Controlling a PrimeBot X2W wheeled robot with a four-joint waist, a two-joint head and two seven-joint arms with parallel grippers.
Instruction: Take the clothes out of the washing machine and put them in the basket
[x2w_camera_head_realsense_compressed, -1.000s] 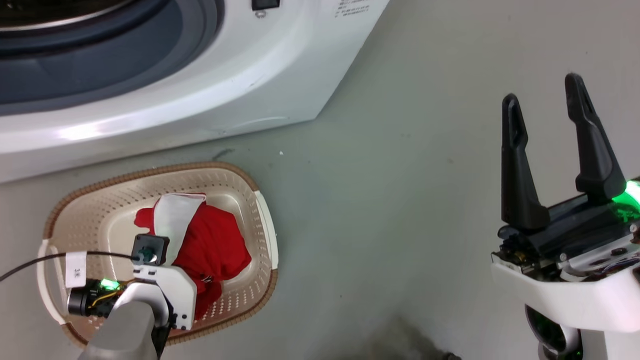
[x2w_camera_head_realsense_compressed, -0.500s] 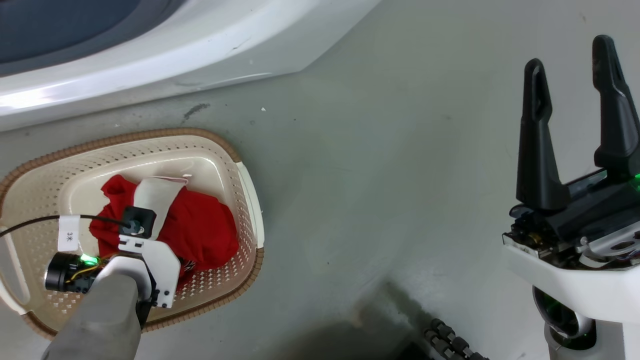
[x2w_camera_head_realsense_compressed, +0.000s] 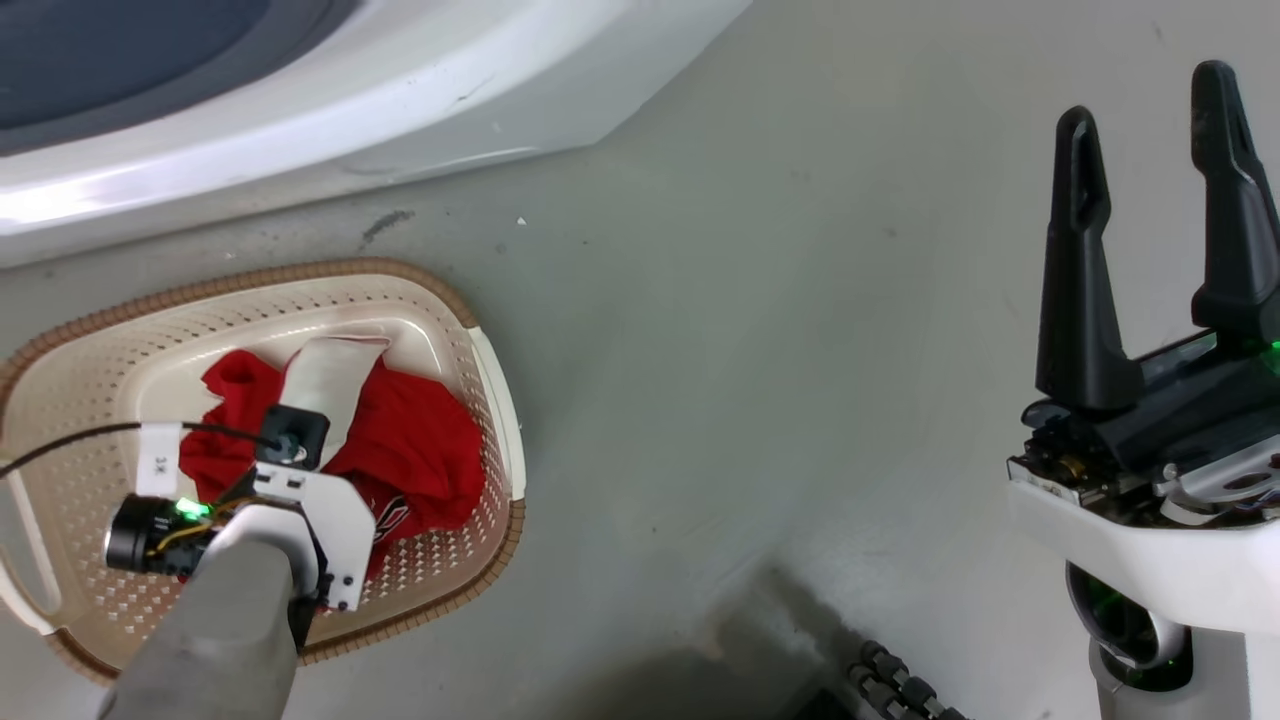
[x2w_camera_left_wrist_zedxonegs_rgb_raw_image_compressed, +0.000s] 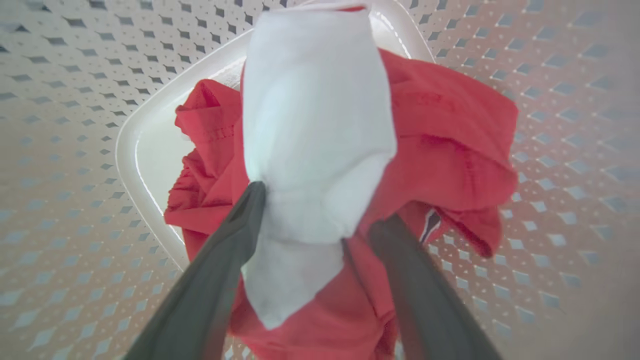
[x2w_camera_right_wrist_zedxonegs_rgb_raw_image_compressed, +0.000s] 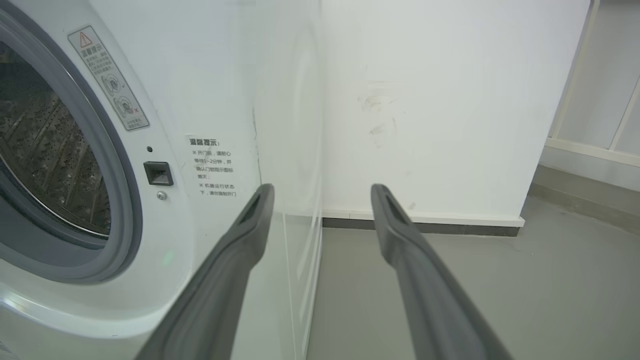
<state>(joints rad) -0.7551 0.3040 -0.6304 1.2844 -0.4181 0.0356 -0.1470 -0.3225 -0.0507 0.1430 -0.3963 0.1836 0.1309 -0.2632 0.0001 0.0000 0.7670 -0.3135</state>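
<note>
- Red garment (x2w_camera_head_realsense_compressed: 425, 455) lies bunched in the basket (x2w_camera_head_realsense_compressed: 330, 272), set on the floor (x2w_camera_head_realsense_compressed: 750, 350) by the washing machine (x2w_camera_head_realsense_compressed: 420, 100), likely for a short carry.
- Left gripper (x2w_camera_left_wrist_zedxonegs_rgb_raw_image_compressed: 317, 205), jaws spread, straddles its white part (x2w_camera_left_wrist_zedxonegs_rgb_raw_image_compressed: 310, 125), gripping nothing.
- Right gripper (x2w_camera_head_realsense_compressed: 1145, 95) hangs wide, empty.

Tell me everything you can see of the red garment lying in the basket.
The clothes are bright red fabric, crumpled in a heap, with a white part across the top and a small striped print near one edge. They lie on the base of the cream perforated basket. The open left gripper has its fingers either side of the white part.
</note>
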